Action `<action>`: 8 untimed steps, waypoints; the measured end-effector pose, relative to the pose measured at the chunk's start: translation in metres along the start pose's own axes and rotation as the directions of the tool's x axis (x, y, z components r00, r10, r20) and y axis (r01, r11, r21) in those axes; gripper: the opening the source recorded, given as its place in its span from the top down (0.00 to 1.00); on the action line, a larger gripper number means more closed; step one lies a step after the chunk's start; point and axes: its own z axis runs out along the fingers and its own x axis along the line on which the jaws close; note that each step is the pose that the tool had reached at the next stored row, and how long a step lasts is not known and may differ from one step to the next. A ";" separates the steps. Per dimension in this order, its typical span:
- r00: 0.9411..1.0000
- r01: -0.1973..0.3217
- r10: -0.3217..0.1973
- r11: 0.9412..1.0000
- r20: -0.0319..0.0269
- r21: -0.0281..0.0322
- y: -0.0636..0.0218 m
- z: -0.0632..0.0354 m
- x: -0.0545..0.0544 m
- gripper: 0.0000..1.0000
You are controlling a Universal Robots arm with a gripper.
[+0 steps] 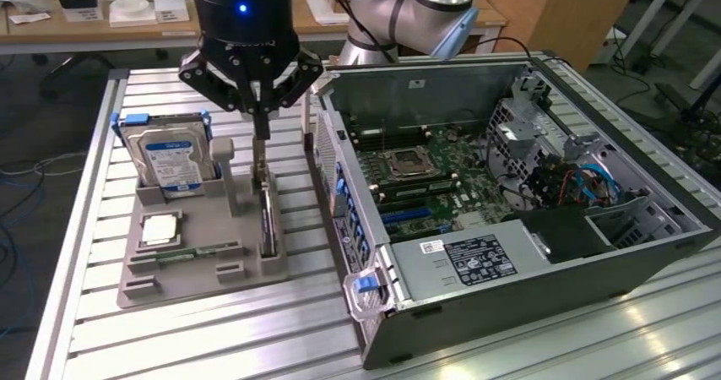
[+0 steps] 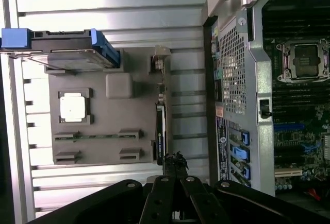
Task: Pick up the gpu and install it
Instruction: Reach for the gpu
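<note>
Fingers (image 1: 262, 125) are hanging pressed together, with nothing seen between them, right over the bracket end of the gpu (image 1: 267, 219). Whether their tips are touching that silvery bracket I cannot tell. The gpu is standing on edge in a slot of the grey holder (image 1: 186, 283), along the side nearest the open computer case (image 1: 563, 262). A blue-labelled hard drive (image 1: 169, 156) is standing upright at the holder's back end, while a square processor (image 1: 161, 228) is lying flat and a narrow memory stick (image 1: 192, 252) is standing on its long edge near the gpu. Holder and case are sitting side by side on the slatted metal bench (image 1: 225, 338).
</note>
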 end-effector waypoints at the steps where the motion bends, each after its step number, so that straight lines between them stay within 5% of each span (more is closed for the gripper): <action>1: 1.000 0.000 0.000 1.000 0.000 0.000 -0.0016 0.0002 0.000 0.89; 8: 1.000 0.000 0.000 1.000 0.000 0.000 -0.0043 0.0007 0.001 0.89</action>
